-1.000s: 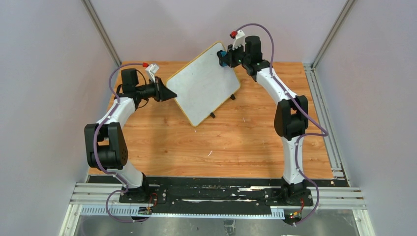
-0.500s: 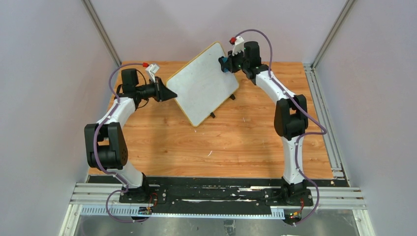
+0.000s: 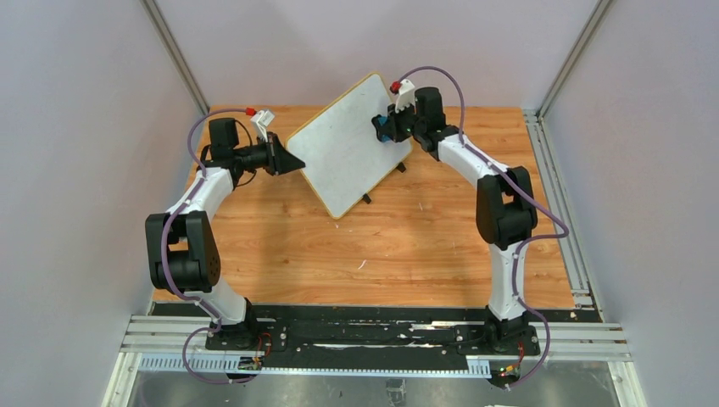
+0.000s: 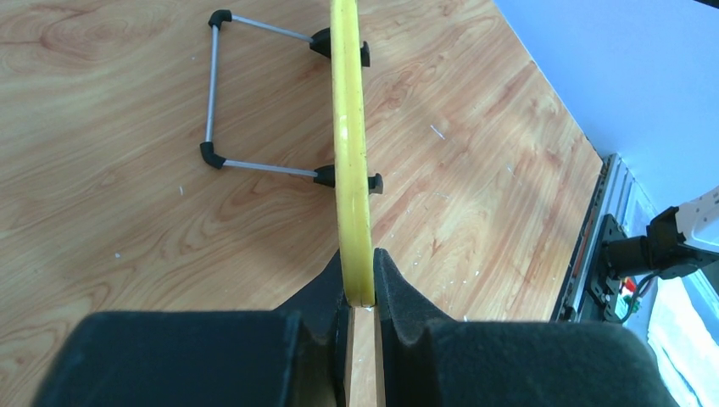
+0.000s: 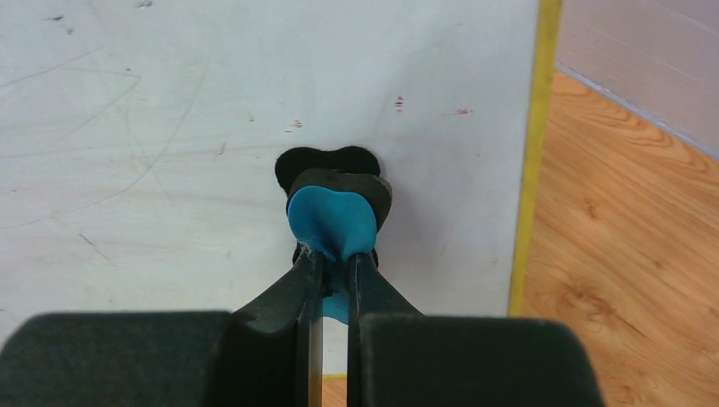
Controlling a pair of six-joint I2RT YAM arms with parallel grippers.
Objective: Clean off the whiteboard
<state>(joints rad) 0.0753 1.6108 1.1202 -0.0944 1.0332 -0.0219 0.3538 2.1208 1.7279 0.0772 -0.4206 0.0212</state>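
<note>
The whiteboard [image 3: 343, 157] stands tilted at the back of the wooden table, white with a yellow frame. My left gripper [image 3: 297, 163] is shut on its left edge; in the left wrist view the yellow edge [image 4: 352, 170] sits pinched between the black pads of the left gripper [image 4: 359, 288]. My right gripper [image 3: 383, 127] is shut on a blue eraser [image 5: 331, 225] and presses it flat against the board face [image 5: 169, 127] near the right frame. Faint red specks [image 5: 398, 103] remain above the eraser. The right gripper [image 5: 336, 263] shows only a narrow slit between its fingers.
The board's wire stand [image 4: 212, 85] with black feet rests on the table [image 3: 407, 246] behind the board. A metal rail [image 3: 560, 186] runs along the table's right edge. Grey walls close in the back and both sides.
My right gripper has slid the eraser down and slightly left across the board's upper right part. The left arm and the board have stayed put.
</note>
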